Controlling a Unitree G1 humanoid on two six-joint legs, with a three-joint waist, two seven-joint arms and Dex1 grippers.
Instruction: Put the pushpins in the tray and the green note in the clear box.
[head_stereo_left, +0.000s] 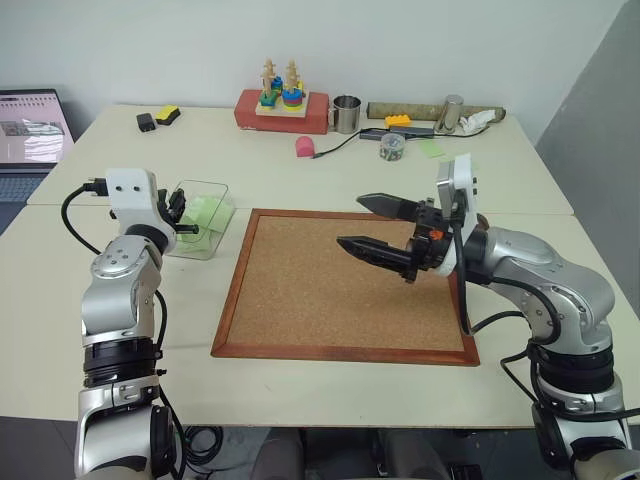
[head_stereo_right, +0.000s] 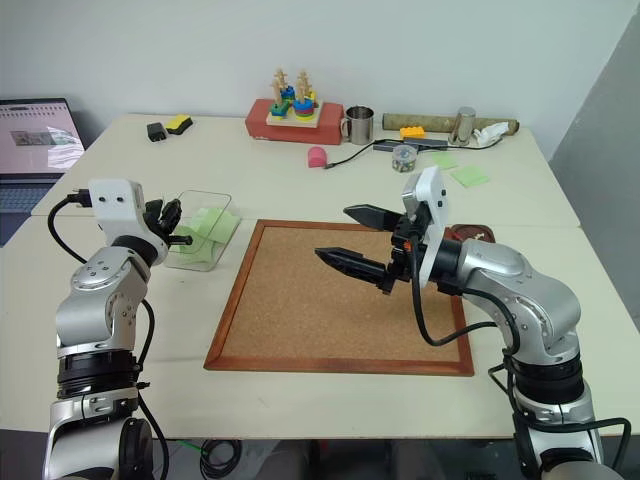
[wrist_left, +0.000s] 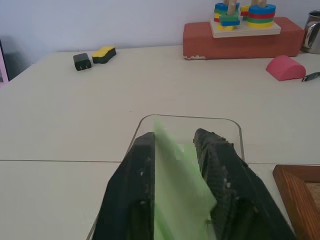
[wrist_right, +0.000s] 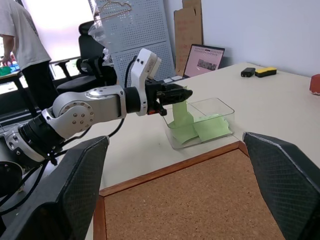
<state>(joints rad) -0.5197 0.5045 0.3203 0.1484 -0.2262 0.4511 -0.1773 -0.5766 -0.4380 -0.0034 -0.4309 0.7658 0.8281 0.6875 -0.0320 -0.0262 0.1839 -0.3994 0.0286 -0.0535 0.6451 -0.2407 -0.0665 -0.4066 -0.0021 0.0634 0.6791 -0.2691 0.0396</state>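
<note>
My left gripper (wrist_left: 175, 134) hovers over the clear box (head_stereo_left: 217, 191), left of the corkboard. Its fingers stand apart with the green note (wrist_left: 175, 175) between them, leaning on one finger. In the right wrist view the green note (wrist_right: 179, 117) hangs from those fingertips down into the clear box (wrist_right: 222, 103). Another green sheet (wrist_right: 212, 125) lies flat inside. My right gripper (head_stereo_left: 350, 220) is open and empty above the corkboard, pointing left. The tray (head_stereo_right: 472, 234) peeks out behind my right arm. The pushpins are too small to make out.
The wood-framed corkboard (head_stereo_left: 340, 290) lies in the middle. At the back stand a red block with stacking toys (head_stereo_left: 282, 108), a metal mug (head_stereo_left: 346, 113) and a pink piece (head_stereo_left: 305, 147). A laptop (head_stereo_left: 30, 130) is far left. Loose green notes (head_stereo_right: 470, 175) lie back right.
</note>
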